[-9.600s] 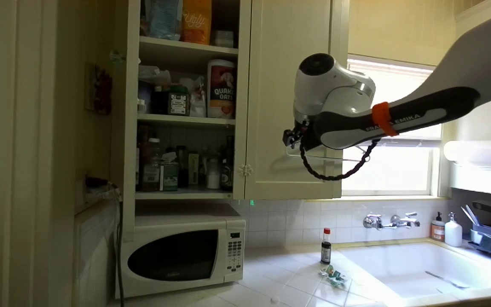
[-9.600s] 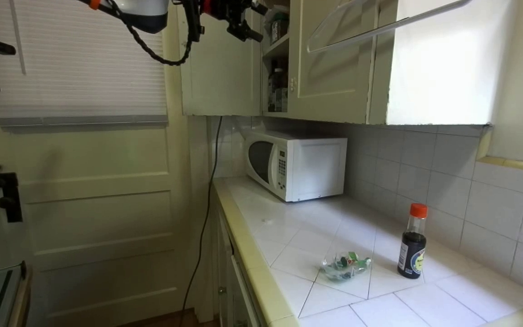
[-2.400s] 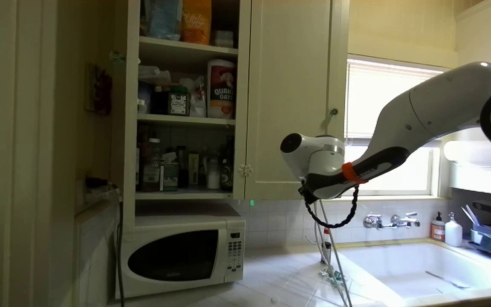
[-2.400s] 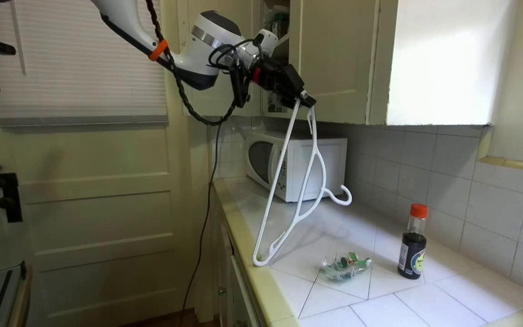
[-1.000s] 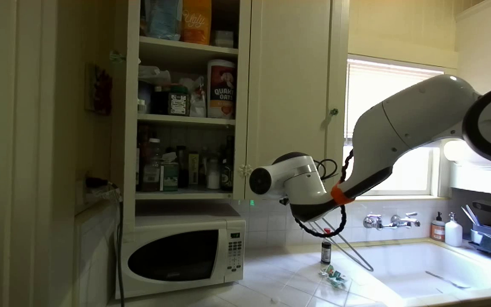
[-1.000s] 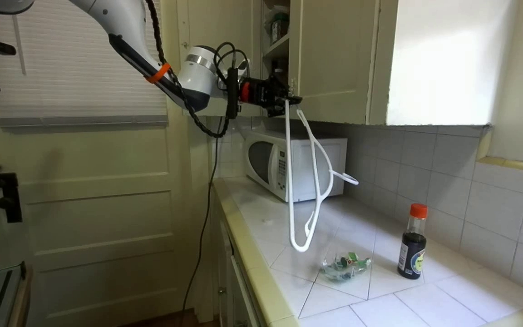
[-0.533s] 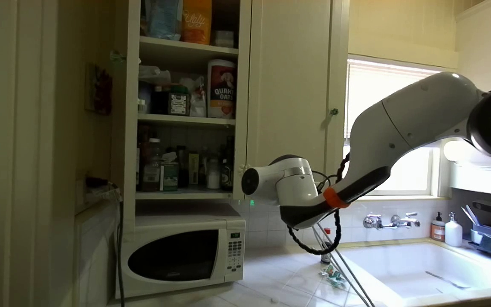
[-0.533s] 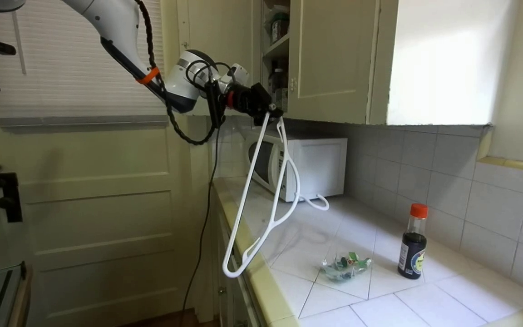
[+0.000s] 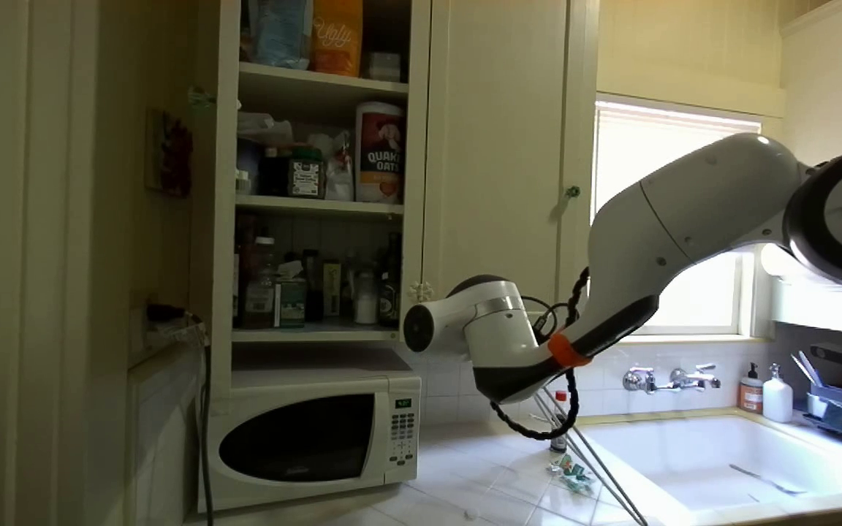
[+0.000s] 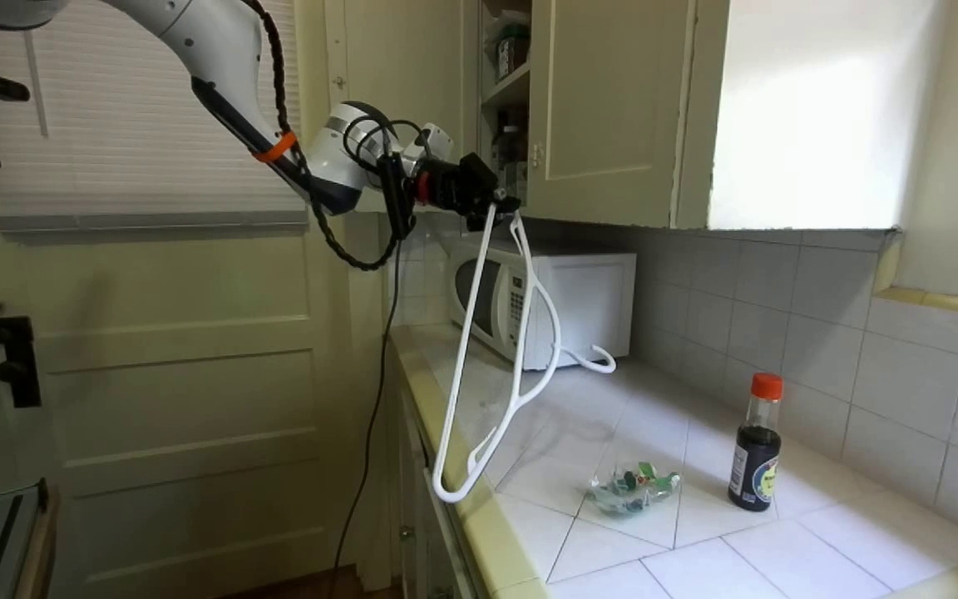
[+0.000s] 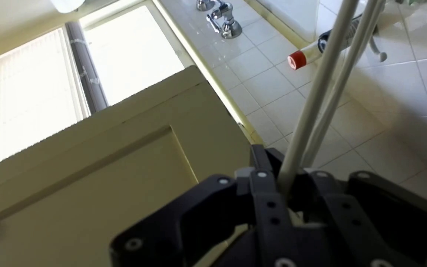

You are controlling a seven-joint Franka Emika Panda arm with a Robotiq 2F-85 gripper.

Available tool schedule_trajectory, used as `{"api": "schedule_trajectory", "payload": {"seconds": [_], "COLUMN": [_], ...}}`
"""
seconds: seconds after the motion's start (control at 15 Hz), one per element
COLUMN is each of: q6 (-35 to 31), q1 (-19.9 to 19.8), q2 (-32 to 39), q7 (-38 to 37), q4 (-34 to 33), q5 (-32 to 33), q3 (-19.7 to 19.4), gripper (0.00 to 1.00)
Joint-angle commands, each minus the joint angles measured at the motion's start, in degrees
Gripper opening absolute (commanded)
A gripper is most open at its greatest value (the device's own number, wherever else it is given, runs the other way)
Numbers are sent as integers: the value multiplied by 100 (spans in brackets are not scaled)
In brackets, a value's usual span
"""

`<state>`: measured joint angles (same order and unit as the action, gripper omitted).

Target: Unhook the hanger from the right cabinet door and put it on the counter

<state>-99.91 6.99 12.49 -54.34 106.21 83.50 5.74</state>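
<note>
Exterior view: our black gripper pinches the thin white triangular hanger, tilted, we think above the white-tiled counter, left of the red-capped dark bottle.

gripped at one end, the thin white hanger slants downward in midair, hook jutting sideways, near the pale tiled counter; above, the cream, recessed-panel right cabinet door stands closed.
</note>
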Motion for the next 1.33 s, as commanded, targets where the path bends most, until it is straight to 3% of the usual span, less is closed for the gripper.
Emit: {"api": "schedule_trajectory", "payload": {"seconds": [0.0, 0.67, 0.8, 1.27], "q6": [383, 1404, 1365, 102], "q1": [256, 623, 559, 401], "q2": [815, 2440, 2550, 2514], "q7": [-250, -158, 60, 595], "q4": [-386, -1254, -1268, -1070], "q5": [666, 2005, 2105, 2486], "q3": [50, -110, -93, 65], "gripper": [2, 2, 2, 2]}}
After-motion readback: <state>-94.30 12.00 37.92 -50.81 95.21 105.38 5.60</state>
